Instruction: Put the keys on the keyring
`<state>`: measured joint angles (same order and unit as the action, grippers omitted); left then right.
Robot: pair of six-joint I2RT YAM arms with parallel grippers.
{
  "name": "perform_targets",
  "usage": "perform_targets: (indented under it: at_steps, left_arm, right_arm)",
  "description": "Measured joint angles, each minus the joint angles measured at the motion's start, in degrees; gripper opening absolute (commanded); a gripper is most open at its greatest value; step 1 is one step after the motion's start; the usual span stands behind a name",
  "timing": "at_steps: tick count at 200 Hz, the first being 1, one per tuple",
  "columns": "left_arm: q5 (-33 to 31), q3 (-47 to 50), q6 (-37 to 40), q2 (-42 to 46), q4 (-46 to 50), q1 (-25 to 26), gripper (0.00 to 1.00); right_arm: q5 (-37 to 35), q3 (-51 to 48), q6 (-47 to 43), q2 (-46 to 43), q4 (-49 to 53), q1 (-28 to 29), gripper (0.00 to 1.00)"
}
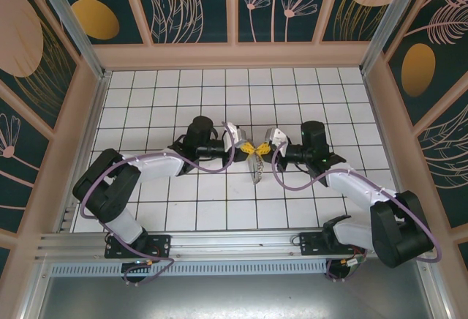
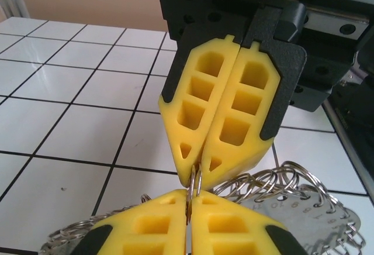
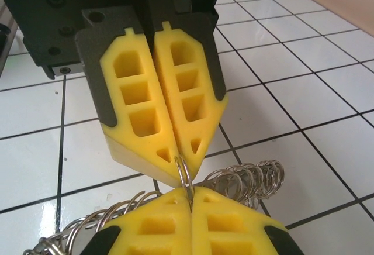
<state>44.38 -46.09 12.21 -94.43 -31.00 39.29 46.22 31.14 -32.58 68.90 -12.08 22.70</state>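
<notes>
My left gripper (image 1: 247, 147) and right gripper (image 1: 265, 145) meet tip to tip above the middle of the tiled floor. The left is open a crack, and the right is shut on one small silver split ring (image 2: 196, 180), which stands upright between the two pairs of yellow fingertips. In the right wrist view the same ring (image 3: 185, 173) bridges my right gripper (image 3: 191, 195) and the left gripper (image 3: 181, 162). Below them hangs the keyring (image 1: 256, 170), a bunch of many silver loops (image 2: 280, 185) with a grey numbered tag (image 2: 318, 211). The keys are out of view.
White tiles with black grout (image 1: 183, 96) spread round both arms. Painted wall panels (image 1: 234, 12) close the back and sides. An aluminium rail (image 1: 219, 242) carries the arm bases at the near edge.
</notes>
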Motion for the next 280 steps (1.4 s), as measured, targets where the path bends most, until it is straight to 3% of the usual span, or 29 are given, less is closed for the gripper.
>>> perform_targets:
  at_steps: [62,115,226,280]
  left_arm:
    - [-2.6,-6.3,9.1,0.7,14.6,0.1,0.22]
    - [-3.4,-8.8,12.4,0.6,20.6,0.2,0.24]
    - [-4.0,-12.4,15.1,-0.5,24.3,0.4,0.26]
    - [-4.6,-13.9,17.0,-1.7,27.5,0.4,0.23]
  right_arm:
    - [-5.1,2.4,-3.1,0.0,5.9,1.0,0.0]
    - [-6.1,3.1,-4.1,0.0,7.2,1.7,0.0]
    - [-5.9,3.2,-4.1,0.0,7.2,1.9,0.0]
    - [-5.8,3.2,-4.1,0.0,7.2,1.9,0.0]
